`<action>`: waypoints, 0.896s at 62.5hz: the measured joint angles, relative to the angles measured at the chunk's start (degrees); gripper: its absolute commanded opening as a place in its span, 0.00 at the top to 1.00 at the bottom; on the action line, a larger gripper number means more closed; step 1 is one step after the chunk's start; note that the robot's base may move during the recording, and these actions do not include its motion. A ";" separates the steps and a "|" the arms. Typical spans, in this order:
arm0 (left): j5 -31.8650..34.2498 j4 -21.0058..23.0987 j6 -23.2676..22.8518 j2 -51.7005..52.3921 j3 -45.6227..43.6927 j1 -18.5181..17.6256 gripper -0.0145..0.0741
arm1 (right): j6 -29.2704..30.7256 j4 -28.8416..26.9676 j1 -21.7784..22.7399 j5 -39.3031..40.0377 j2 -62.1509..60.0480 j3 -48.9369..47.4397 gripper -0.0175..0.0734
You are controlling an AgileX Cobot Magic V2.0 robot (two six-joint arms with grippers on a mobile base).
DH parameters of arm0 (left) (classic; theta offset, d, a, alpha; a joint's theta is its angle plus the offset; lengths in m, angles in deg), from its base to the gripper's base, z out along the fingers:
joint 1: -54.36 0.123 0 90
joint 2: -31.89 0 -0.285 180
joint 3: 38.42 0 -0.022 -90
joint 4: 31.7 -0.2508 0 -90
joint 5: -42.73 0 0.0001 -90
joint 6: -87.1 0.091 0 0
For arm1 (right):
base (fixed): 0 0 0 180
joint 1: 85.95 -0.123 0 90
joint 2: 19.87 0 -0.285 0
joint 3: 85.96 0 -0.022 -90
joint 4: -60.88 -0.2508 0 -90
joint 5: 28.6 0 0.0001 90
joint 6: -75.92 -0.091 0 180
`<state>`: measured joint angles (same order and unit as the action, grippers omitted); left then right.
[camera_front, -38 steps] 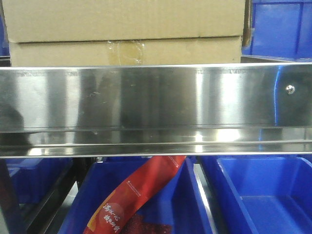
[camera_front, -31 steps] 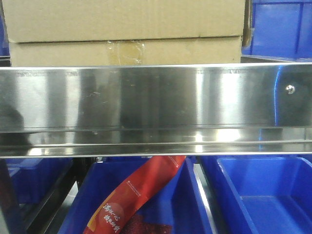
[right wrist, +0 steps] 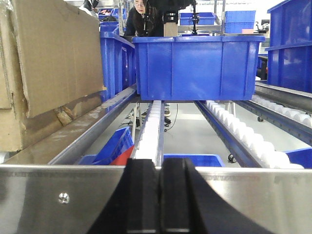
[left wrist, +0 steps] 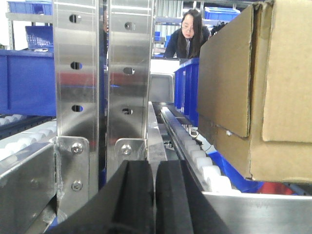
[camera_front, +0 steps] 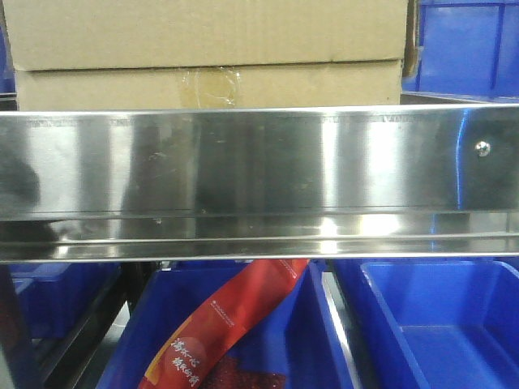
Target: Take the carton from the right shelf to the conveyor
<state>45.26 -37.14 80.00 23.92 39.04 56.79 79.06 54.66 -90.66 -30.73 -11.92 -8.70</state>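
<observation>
Item 1: carton (camera_front: 211,49). Plain brown corrugated cardboard with a narrower band along its lower edge that bears a clear tape patch (camera_front: 209,85). It stands on the roller surface of the right shelf (camera_front: 259,235), at the front edge, just behind the front rail (camera_front: 259,170). In the front view it runs from the left end of that edge to past the middle. No hand touches it.

Item 2: front rail. Wide and shiny stainless steel, with one small screw (camera_front: 482,147) near its right end.

Item 3: left hand (left wrist: 154,168). The two black pads are closed almost together and hold nothing. It is low at the front edge, left of the carton's side face and apart from it. Perforated steel uprights (left wrist: 78,73) stand just behind it.

Item 4: right hand (right wrist: 160,168). The pads are closed to a thin slit and hold nothing. It is at the front rail, right of the carton and apart from it.

Item 5: white rollers (right wrist: 243,131). They run in rows from the front edge toward the back.

Item 6: blue bin (right wrist: 197,66). It stands on the roller surface, farther back, to the right of the carton.

Item 7: lower blue bins (camera_front: 438,324). They sit on the level beneath the rail. The middle one holds a red packet (camera_front: 227,324) with printed characters.

Item 8: person (left wrist: 187,36). Dark-haired and wearing glasses, beyond the back edge.
</observation>
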 measured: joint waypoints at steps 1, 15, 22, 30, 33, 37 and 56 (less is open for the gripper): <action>0.00 0.00 0.00 0.00 0.00 0.00 0.82 | 0.00 0.00 0.00 0.00 0.00 0.00 0.88; 4.01 0.00 0.00 0.00 0.00 0.00 0.82 | -0.10 -0.70 0.00 3.35 0.00 0.00 0.88; 2.91 -0.84 0.00 0.00 -3.27 0.00 0.82 | -0.10 -0.92 0.00 0.92 0.00 -3.30 0.88; -3.26 -6.64 0.00 0.01 -13.24 0.00 0.69 | -0.10 -1.16 0.00 -8.02 -0.16 -13.91 0.85; -6.32 -8.42 0.00 -0.95 -17.97 0.00 0.60 | -0.10 -1.16 0.00 -10.96 0.26 -18.19 0.77; -10.25 -9.55 0.00 -2.94 -22.90 0.00 0.49 | -0.10 -1.16 0.00 -13.11 1.58 -22.31 0.63; -17.84 -8.78 0.00 -17.26 -37.26 -3.57 0.32 | -0.10 -0.50 0.00 -13.62 12.06 -30.52 0.18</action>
<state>27.42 -45.92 80.00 6.65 1.78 53.22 78.96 54.17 -90.66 -44.35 0.14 -39.23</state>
